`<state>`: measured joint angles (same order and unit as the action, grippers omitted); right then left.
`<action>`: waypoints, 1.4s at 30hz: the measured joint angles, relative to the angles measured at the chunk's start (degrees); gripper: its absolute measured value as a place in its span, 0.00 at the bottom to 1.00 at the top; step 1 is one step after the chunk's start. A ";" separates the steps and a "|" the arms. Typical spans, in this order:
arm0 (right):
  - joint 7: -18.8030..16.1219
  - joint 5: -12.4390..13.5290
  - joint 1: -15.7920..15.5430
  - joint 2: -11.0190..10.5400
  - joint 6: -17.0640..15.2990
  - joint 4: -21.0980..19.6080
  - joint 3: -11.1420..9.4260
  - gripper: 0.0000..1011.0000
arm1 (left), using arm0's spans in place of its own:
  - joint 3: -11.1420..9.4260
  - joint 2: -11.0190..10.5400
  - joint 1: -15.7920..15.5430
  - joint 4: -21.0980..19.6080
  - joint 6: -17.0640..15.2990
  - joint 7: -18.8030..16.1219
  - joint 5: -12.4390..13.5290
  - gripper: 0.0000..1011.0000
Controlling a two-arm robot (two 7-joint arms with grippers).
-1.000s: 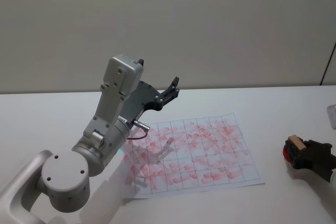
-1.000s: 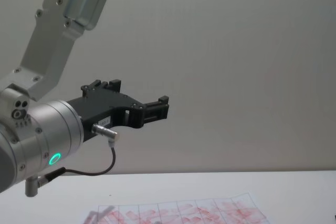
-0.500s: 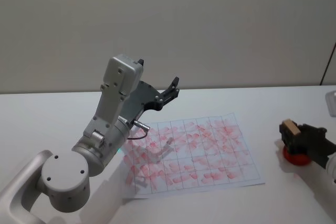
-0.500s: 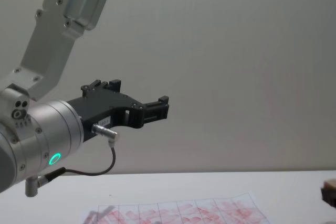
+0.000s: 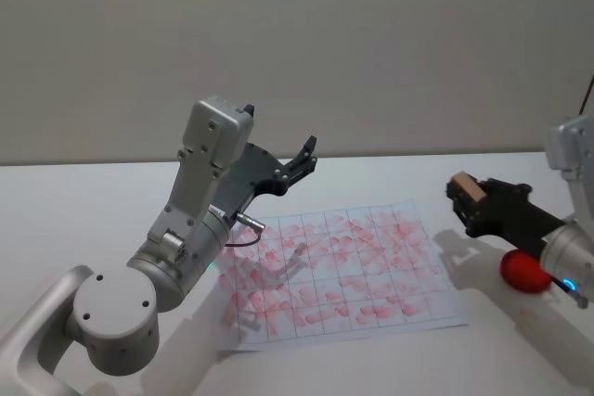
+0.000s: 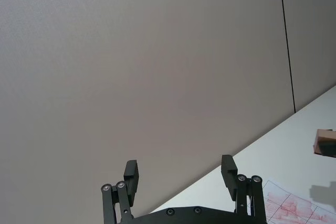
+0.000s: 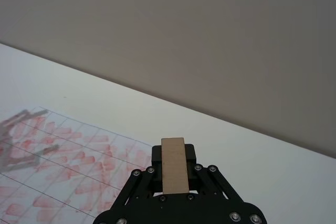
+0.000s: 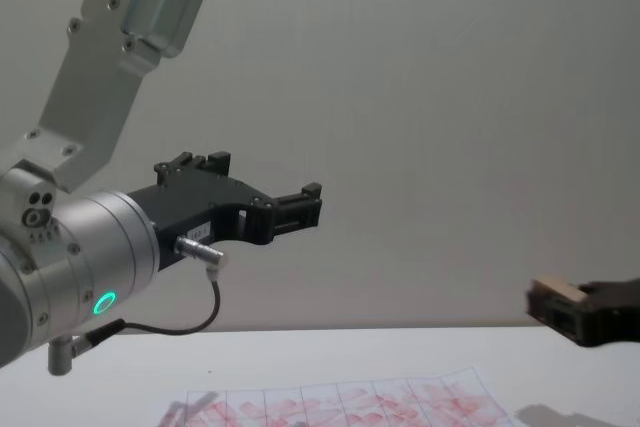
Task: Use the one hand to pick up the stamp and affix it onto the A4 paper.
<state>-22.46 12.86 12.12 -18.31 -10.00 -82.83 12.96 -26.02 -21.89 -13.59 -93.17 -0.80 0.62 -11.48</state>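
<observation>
While the right gripper (image 5: 464,199) is reaching in from the right side of the table (image 5: 83,201), it is gripping the stamp (image 7: 174,172) between its narrowed fingers, with the block's pale wood-like face turned up at the fingertips. In the head view the stamp is hanging in the air just beside the right edge of the A4 paper (image 5: 343,271), near its far corner, and the gripper's shadow is falling across that edge; the stamp is not touching the sheet. In the chest view it is showing clear above the tabletop. The paper is lying flat, its grid boxes mostly carrying smudgy red-pink marks. A red round pad (image 5: 522,272) is sitting on the table under the right arm, to the right of the paper and apart from it. The left gripper (image 6: 179,174) is hanging raised over the sheet's far left part, its fingers spread wide with nothing between them, pointing toward the wall (image 5: 371,44)
</observation>
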 joint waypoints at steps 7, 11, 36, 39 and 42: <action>-5.26 -0.66 3.64 2.08 0.59 4.05 1.39 0.22 | 0.00 0.00 0.00 0.00 0.00 0.00 0.00 0.99; -8.21 -1.07 5.71 3.36 0.52 6.90 2.33 0.22 | 0.00 0.00 0.00 0.00 0.00 0.00 0.00 0.99; -17.07 -6.35 13.30 7.98 -4.59 22.48 6.90 0.22 | 0.00 0.00 0.00 0.00 0.00 0.00 0.00 0.99; -17.16 -6.69 13.55 8.05 -4.70 23.00 7.09 0.22 | 0.00 0.00 0.00 0.00 0.00 0.00 0.00 0.99; -17.16 -7.02 13.72 8.07 -4.70 23.33 7.24 0.22 | 0.00 0.00 0.00 0.00 0.00 0.00 0.00 0.99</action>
<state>-39.63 5.84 25.83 -10.24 -14.70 -59.50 20.20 -26.02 -21.89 -13.59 -93.17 -0.80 0.62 -11.48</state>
